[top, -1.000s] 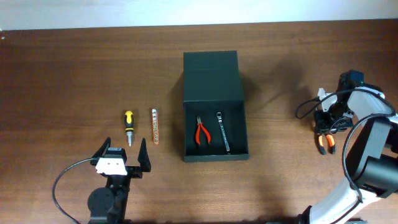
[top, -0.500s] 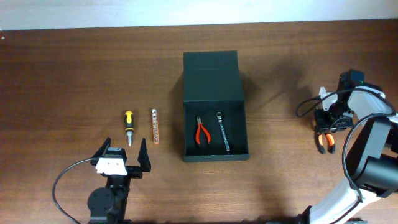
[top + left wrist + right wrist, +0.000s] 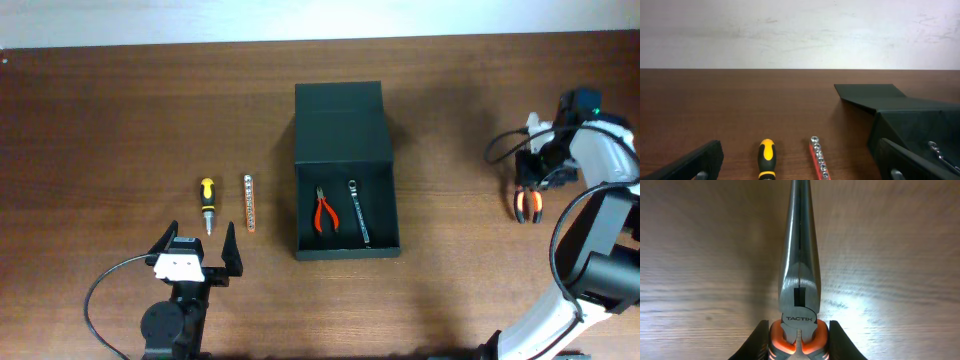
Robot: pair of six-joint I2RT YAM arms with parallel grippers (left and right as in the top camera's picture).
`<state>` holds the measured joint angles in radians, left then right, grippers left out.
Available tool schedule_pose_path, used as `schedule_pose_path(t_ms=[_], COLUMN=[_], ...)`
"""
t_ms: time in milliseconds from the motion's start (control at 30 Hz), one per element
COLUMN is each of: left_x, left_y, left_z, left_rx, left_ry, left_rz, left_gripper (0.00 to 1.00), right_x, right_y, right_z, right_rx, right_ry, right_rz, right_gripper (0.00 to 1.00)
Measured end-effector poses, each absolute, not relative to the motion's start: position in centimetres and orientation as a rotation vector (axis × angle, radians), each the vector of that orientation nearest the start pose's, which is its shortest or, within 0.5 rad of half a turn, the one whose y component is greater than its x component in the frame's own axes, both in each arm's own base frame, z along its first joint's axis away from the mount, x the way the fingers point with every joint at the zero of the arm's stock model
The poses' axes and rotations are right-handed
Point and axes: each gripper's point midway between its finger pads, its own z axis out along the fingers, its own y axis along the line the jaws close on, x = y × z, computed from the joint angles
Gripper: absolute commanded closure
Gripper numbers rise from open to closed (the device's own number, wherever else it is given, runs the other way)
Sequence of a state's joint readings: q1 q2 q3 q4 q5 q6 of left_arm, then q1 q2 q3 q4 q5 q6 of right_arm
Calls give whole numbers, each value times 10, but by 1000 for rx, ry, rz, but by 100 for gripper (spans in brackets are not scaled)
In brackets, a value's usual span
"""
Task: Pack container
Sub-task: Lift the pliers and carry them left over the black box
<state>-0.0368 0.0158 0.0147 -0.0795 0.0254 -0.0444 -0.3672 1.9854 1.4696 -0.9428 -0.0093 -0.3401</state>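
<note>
A: In the middle of the table (image 3: 120, 120), what stands there?

B: The container (image 3: 340, 120), a dark box. Its flap lid lies open, folded back toward the far edge. Inside, on the bottom, lie red-handled pliers (image 3: 326, 212) and, just beside them on the right, a wrench (image 3: 360, 226). They lie apart, not touching.

A: And to the left of it?

B: A strip of bits (image 3: 249, 203) lies nearest the box, then a screwdriver (image 3: 207, 204) with a yellow and black handle. Both lie flat on the wood, near each other and well apart from the box.

A: How do the jaws on that side stand?

B: The left gripper (image 3: 196, 242) sits near the front edge, just this side of the screwdriver and the strip. Its jaws are spread wide and hold nothing. In the left wrist view both fingers (image 3: 690, 164) frame the two tools without touching them.

A: And the other arm?

B: The right gripper (image 3: 528, 192) is far out to the right, well apart from the box. Its jaws are closed on the orange handles of long-nose pliers (image 3: 799, 270), one finger pressed on each side. The steel nose is shut and points away from the wrist. Whether its tip touches the table, I cannot tell.
</note>
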Motion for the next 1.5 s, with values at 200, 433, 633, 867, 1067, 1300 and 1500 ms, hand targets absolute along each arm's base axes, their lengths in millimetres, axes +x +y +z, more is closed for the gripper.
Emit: schedule_pose_path(t_ms=[200, 433, 633, 867, 1067, 1300, 1500], left_x=[246, 246, 246, 246, 246, 246, 246], left_y=[-13, -13, -13, -13, -13, -13, -13], left_z=[158, 158, 158, 158, 158, 157, 158], left_rx=[13, 13, 13, 13, 13, 13, 13], left_ry=[1652, 1652, 1652, 1652, 1652, 1652, 1652], left_rz=[-83, -83, -83, -83, -83, -83, -83], left_gripper=[1, 1, 1, 1, 1, 1, 1], right_x=[409, 438, 452, 456, 440, 408, 384], right_y=[-138, -116, -61, 23, 81, 144, 191], right_z=[92, 144, 168, 189, 200, 197, 196], right_rx=[31, -22, -190, -437, -607, -810, -951], right_ry=[2899, 2797, 2764, 2724, 2723, 2747, 2729], right_rz=[26, 79, 119, 175, 217, 265, 293], right_gripper=[82, 82, 82, 82, 82, 83, 83])
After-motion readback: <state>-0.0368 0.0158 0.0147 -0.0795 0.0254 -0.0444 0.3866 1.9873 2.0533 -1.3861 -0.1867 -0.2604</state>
